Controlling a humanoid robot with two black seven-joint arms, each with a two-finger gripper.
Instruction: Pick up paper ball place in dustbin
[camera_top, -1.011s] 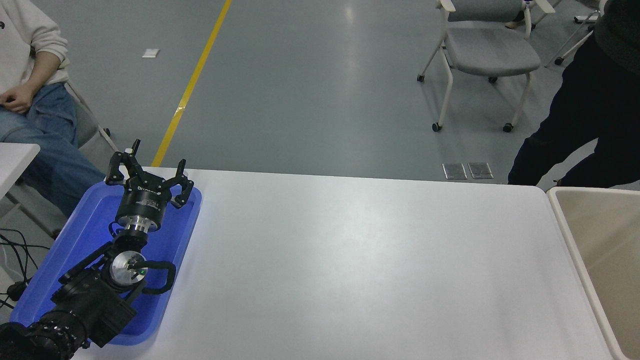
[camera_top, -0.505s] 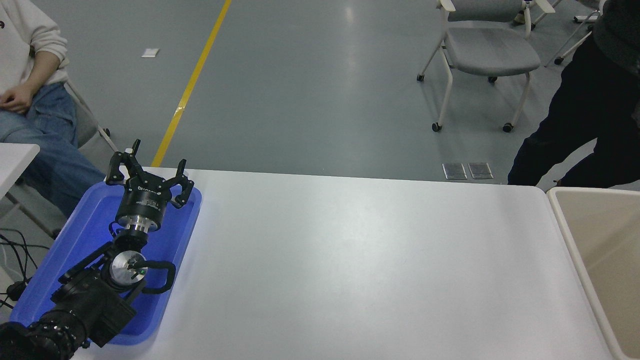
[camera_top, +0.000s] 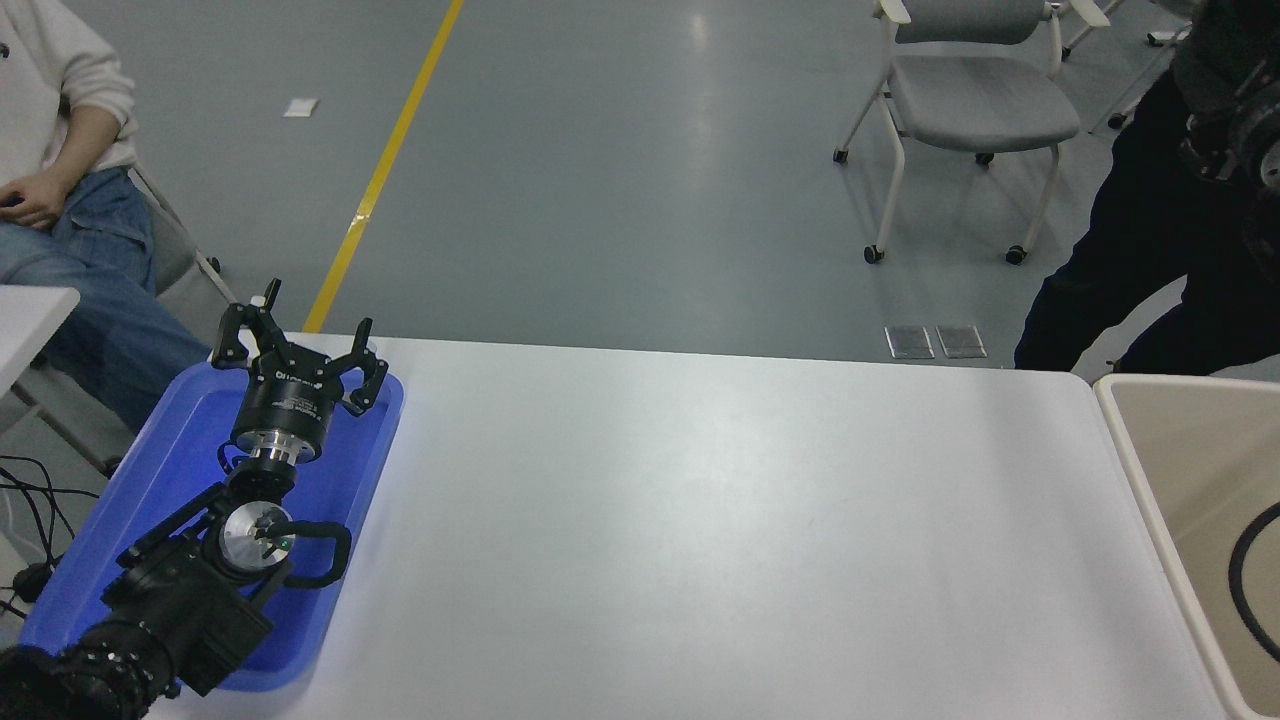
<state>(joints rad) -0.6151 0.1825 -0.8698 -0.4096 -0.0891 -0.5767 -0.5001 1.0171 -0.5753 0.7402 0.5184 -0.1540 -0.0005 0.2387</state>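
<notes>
The paper ball is not in view anywhere. The beige dustbin (camera_top: 1122, 420) stands at the table's right end, cut off by the picture's edge. My left gripper (camera_top: 303, 335) is open and empty, parked over the blue tray (camera_top: 165, 470) at the lower left. Of my right arm only bits show at the right edge: a black cable loop (camera_top: 1243, 585) over the dustbin and a dark, blurred mechanical part (camera_top: 1243, 140) high up in front of a person's dark clothes. I cannot make out the right gripper's state.
The white table (camera_top: 700, 520) spans the middle. A person in dark clothes (camera_top: 1130, 260) stands at its far right corner, and a seated person in jeans (camera_top: 70, 250) is at the far left. A grey chair (camera_top: 975, 100) stands behind.
Parts of my right arm have come in at the right edge, a cable loop over the dustbin and a dark part at the upper right. The left arm has not moved.
</notes>
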